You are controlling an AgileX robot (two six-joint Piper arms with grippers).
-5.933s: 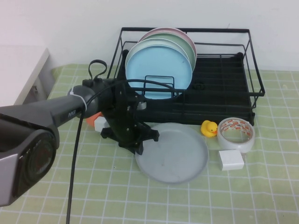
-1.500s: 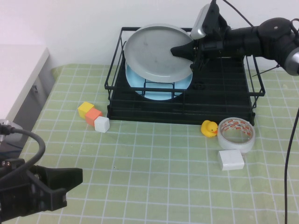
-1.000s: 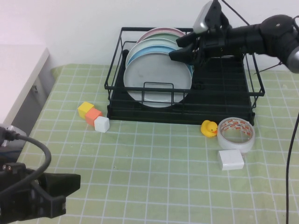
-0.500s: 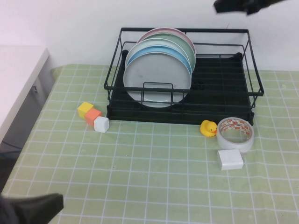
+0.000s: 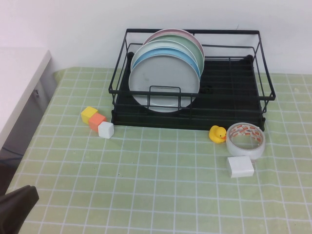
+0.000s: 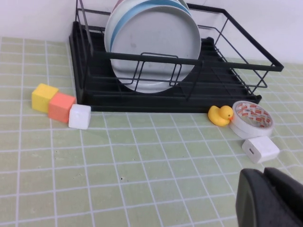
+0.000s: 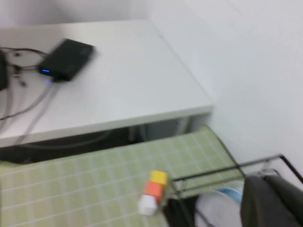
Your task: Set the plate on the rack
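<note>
The grey plate point(image 5: 163, 85) stands upright in the black wire rack point(image 5: 229, 85), in front of the light blue plate point(image 5: 138, 61), the pale green plate point(image 5: 196, 48) and a pink one. No gripper touches it. It also shows in the left wrist view point(image 6: 156, 42), in the rack point(image 6: 218, 80). My left gripper point(image 6: 272, 198) is shut and empty, high over the table's near left corner; only a dark bit of it point(image 5: 17, 209) shows in the high view. My right gripper point(image 7: 272, 201) is shut and empty, high above the rack's rail point(image 7: 213, 172), out of the high view.
Yellow point(image 5: 88, 113), orange point(image 5: 97, 120) and white point(image 5: 106, 129) cubes lie left of the rack. A rubber duck point(image 5: 218, 133), a tape roll point(image 5: 246, 140) and a white charger point(image 5: 240, 166) lie front right. A white desk point(image 5: 19, 78) stands at the left.
The right arm set the grey plate into the rack, let go, and rose up out of the high view. The left arm drew back to the near left corner.
</note>
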